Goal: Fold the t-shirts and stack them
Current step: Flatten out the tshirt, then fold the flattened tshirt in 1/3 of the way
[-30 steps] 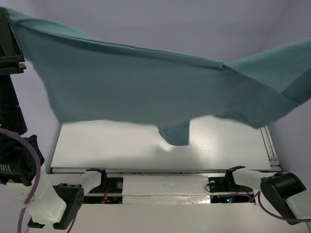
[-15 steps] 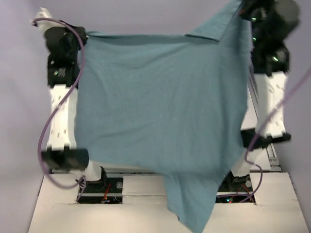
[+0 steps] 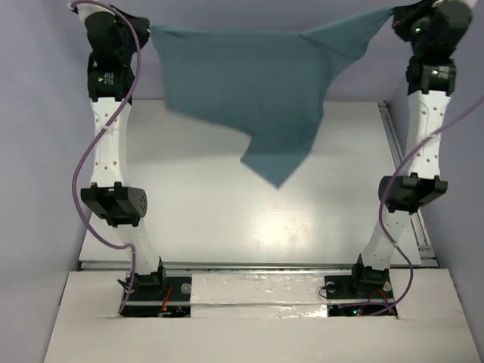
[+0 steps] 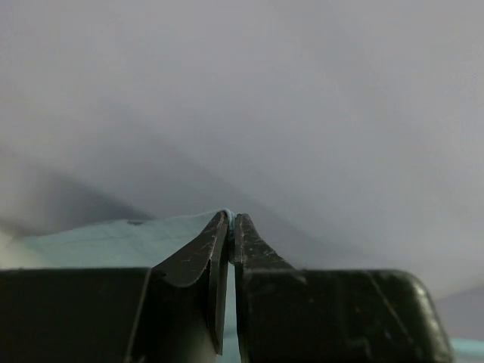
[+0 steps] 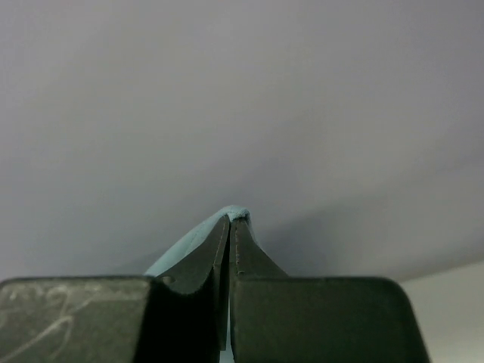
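Note:
The teal t-shirt [image 3: 249, 83] hangs in the air, stretched between both arms at the far end of the table, with a sleeve trailing down toward the table's middle. My left gripper [image 3: 147, 29] is shut on its left corner; a sliver of teal cloth [image 4: 113, 238] shows between and beside the shut fingers in the left wrist view, where the gripper [image 4: 231, 219] points at the wall. My right gripper [image 3: 393, 13] is shut on the shirt's right corner; teal cloth [image 5: 189, 242] pokes out past the tips of the gripper [image 5: 230, 223] in the right wrist view.
The white table [image 3: 227, 227] lies below the hanging shirt, with a metal rail [image 3: 408, 197] along its right edge. Both arms stand stretched upward at the table's left and right sides. Grey walls surround the table.
Both arms swung the shirt from close under the camera out to the far side. The shirt now hangs farther away and lower, with its lower part trailing behind.

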You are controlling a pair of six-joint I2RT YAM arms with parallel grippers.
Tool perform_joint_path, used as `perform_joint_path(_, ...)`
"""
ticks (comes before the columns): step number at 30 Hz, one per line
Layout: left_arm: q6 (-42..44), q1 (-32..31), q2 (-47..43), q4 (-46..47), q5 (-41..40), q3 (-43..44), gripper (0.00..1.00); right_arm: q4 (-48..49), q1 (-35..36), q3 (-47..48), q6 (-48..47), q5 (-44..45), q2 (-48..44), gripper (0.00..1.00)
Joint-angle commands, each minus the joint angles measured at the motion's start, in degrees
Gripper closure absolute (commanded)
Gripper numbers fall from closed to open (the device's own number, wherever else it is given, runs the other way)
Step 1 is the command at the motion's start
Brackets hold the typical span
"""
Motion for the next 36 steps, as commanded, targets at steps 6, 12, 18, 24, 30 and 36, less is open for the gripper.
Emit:
perform_joint_path(6,-1.0,5.6,-10.2,11.7,1.3,-0.2,1.0,5.7,-4.7,-4.1,3.5,-7.7,-20.3,1.0)
perform_joint_path(12,5.6,5.6,-24.3,13.0,-1.9,-28.6,1.0,2.3,-4.7,-47.6,0.9,-15.1,-38.8,1.0)
perform_joint_path(18,10.1,5.6,-43.2,17.3,-9.1,-67.3,1.0,-0.9,0.5,-86.1,-3.4,-11.7,-63.5,1.0)
perform_joint_path(24,8.0,5.0,-51.0,18.1,-13.5,-96.2,1.0,-12.3,1.9,-111.8,-2.9,-13.3,-72.9,1.0)
perform_joint_path(30,3.3,5.6,-53.9,11.6,-15.0,-105.2,1.0,-22.0,1.9,-112.7,-0.5,-20.2,-73.1,1.0)
perform_joint_path(36,3.4,5.6,-55.7,8.8,-13.7,-104.7,1.0,-23.7,3.0,-109.3,-1.2,-18.9,-72.9,1.0)
